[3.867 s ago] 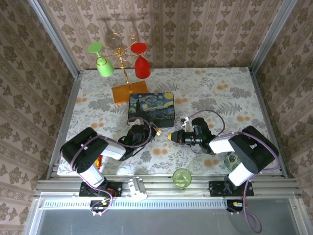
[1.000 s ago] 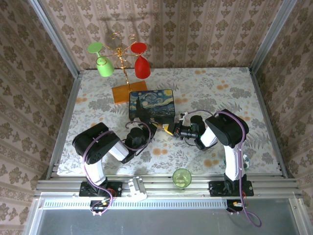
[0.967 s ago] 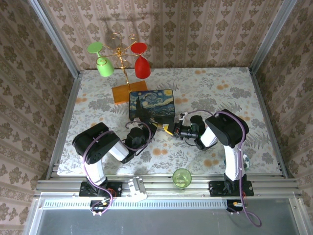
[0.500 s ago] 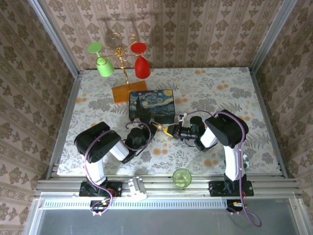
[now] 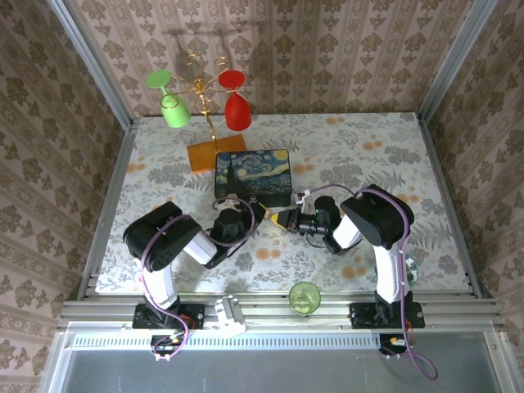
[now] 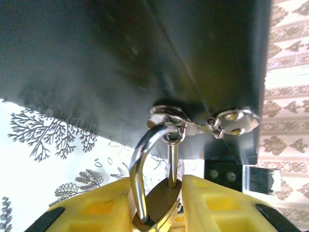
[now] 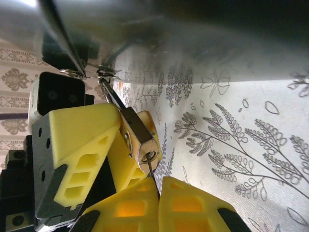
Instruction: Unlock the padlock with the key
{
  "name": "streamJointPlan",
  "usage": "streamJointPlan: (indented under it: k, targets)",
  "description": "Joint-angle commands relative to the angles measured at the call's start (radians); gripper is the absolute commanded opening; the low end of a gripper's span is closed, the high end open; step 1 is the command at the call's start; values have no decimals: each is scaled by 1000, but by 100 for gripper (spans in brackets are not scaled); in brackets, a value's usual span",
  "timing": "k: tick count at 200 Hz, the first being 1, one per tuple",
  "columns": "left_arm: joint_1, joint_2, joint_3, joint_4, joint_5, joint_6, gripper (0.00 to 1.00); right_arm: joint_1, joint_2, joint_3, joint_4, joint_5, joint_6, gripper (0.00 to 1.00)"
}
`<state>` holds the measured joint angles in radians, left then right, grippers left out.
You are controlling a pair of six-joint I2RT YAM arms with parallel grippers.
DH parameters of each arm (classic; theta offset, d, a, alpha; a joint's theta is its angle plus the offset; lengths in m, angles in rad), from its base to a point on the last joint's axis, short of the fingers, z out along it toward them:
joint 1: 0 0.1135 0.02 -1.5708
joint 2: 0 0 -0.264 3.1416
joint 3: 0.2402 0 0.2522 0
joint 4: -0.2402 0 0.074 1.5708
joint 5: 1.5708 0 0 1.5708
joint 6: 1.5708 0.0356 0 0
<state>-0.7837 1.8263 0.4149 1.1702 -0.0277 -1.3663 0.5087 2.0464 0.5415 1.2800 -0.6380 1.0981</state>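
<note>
Right pincer [image 7: 158, 186] advanced, key [image 7: 152, 173] entering padlock [image 7: 137, 134].

Bright overhead light; wrist views mostly sharp, box side perhaps underexposed.

The padlock [image 6: 159, 211] is a small brass-gold body with a thin silvery shackle [image 6: 141, 159]. The shackle is hooked through the ring of the clasp [image 6: 193, 123] on the near face of the box [image 6: 120, 58]. Both its legs reach down to the body. The left gripper [image 6: 157, 205] pinches the body, which is tilted, with its keyhole end turned toward the right. In the top view the padlock [image 5: 265, 215] sits just near of the box's right half, about mid-table. The key [image 7: 153, 178] shows as a thin dark blade. Its tip is at the round keyhole in the padlock's end face [image 7: 147, 155], and the rest is clamped in the right gripper [image 7: 157, 189].
</note>
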Motion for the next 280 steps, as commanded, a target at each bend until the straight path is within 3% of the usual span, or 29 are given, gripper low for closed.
streamJointPlan:
  k: [1, 15, 27, 75, 108, 223, 280]
  targets:
    - [-7, -10, 28, 4, 45, 24, 26, 44, -34, 8, 33, 45, -77, 0]
    - [-8, -7, 23, 15, 43, 19, 17, 53, -32, 22, 39, 52, -85, 0]
    - [-7, -7, 15, 24, 43, 14, 15, 57, -29, 31, 40, 56, -101, 0]
    - [-6, -15, 10, 14, 40, 38, 26, 67, -64, 18, 40, 54, -117, 0]
    - [-6, 9, 33, 30, 52, 49, 26, 93, -77, 8, 40, 73, -95, 0]
    - [-6, -7, -2, 119, 41, 13, 6, 122, -120, 15, 42, 115, 1, 0]
    - [-2, -67, 2, 120, 58, -2, 0, 74, -114, 4, 41, 65, 52, 0]
